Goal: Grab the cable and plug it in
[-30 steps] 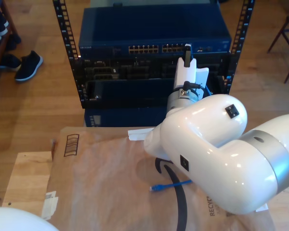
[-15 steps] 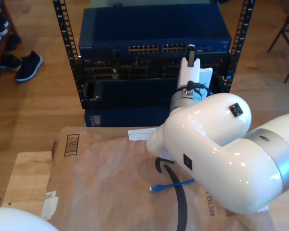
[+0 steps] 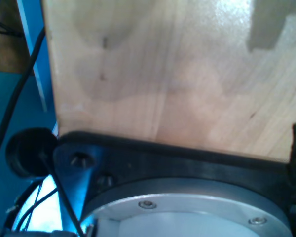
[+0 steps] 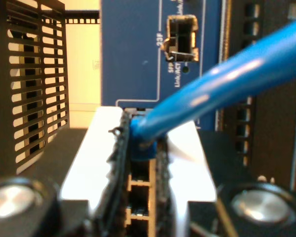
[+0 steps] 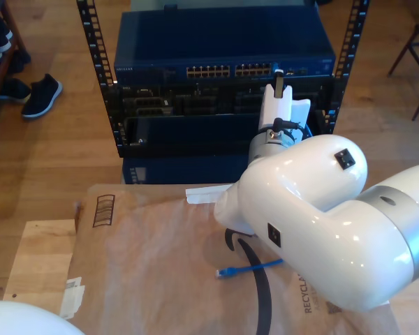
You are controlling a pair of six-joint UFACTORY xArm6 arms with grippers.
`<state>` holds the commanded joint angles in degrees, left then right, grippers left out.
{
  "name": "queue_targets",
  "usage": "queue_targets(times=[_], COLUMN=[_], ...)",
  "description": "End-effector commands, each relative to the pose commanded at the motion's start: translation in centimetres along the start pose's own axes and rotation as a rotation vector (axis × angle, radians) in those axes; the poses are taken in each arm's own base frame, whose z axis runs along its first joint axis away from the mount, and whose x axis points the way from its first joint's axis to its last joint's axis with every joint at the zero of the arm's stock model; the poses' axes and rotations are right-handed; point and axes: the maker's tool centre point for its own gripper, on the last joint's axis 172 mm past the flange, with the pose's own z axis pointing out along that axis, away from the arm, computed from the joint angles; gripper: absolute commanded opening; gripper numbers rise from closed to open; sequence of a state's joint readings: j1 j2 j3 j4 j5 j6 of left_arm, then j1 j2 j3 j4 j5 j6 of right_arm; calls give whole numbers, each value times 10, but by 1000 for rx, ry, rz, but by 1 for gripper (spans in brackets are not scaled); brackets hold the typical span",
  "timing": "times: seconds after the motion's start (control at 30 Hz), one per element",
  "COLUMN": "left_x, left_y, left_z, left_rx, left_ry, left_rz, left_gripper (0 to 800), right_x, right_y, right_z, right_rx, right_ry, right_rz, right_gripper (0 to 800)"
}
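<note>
1. you are looking down on a warm wooden floor (image 5: pixel 49 153) with a dark blue equipment rack (image 5: pixel 223 42) standing on it. black perforated rails run up both of its sides. dark shoes (image 5: pixel 40 94) sit on the floor at the exterior view's left, and chair legs show at its upper right edge.
2. nearer the camera lies a flattened sheet of crinkled brown paper (image 5: pixel 153 265) with printed black marks, spread over a pale wood table (image 5: pixel 38 262).
3. the cable (image 5: pixel 248 267) is thin, glossy and bright blue. one end with its small plug lies on the paper, its long axis running roughly across the exterior view, the plug pointing toward that view's left.
4. a bulky, rounded, shiny white arm covers the rest of the cable's run. my second gripper (image 5: pixel 277 82) reaches from it toward the rack's row of ports (image 5: pixel 230 70).
5. in the second wrist view, my second gripper (image 4: pixel 143 148) is clamped narrowly on the cable's (image 4: pixel 222 81) other plug, its white fingers (image 4: pixel 98 148) pressed at either side, pointing at the rack's face.
6. the first wrist view shows smooth pale wood and a black mount; you cannot tell how my first gripper stands.
</note>
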<state>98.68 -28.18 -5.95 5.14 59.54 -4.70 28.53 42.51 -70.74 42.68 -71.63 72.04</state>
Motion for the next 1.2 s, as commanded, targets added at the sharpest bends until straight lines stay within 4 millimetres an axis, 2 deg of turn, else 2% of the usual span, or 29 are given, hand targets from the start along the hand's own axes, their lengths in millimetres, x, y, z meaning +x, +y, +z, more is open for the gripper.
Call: queue_targets(times=[0.27, 0.43, 0.47, 0.5, 0.57, 0.63, 0.7, 0.77, 0.97, 1.03, 1.2], left_x=[0, 0, 0, 0, 0, 0, 0, 0, 0, 0, 0], left_y=[0, 0, 0, 0, 0, 0, 0, 0, 0, 0, 0], left_z=[0, 0, 0, 0, 0, 0, 0, 0, 0, 0, 0], left_rx=[0, 0, 0, 0, 0, 0, 0, 0, 0, 0, 0], left_ry=[0, 0, 0, 0, 0, 0, 0, 0, 0, 0, 0], left_rz=[-2, 0, -2, -2, -2, 0, 0, -2, -2, -2, -2], left_gripper=[800, 800, 800, 800, 800, 800, 800, 800, 800, 800, 800], right_x=[3, 2, 3, 2, 5, 5, 10, 16, 37, 33, 25], right_y=[-13, -13, -12, -10, -6, -8, -12, -17, 6, 12, 34], right_z=[10, 10, 9, 8, 6, 3, -4, -14, -51, -65, -98], right_rx=[25, 26, 23, 21, 9, 4, -9, -23, -219, -280, -434], right_ry=[10, 9, 9, 4, 3, -2, -5, -9, -64, -113, -243], right_rz=[22, 21, 18, 12, 3, -1, -9, -17, -55, -68, -122], right_gripper=[0, 8, 44, 129, 237, 288, 332, 336, 379, 389, 510])
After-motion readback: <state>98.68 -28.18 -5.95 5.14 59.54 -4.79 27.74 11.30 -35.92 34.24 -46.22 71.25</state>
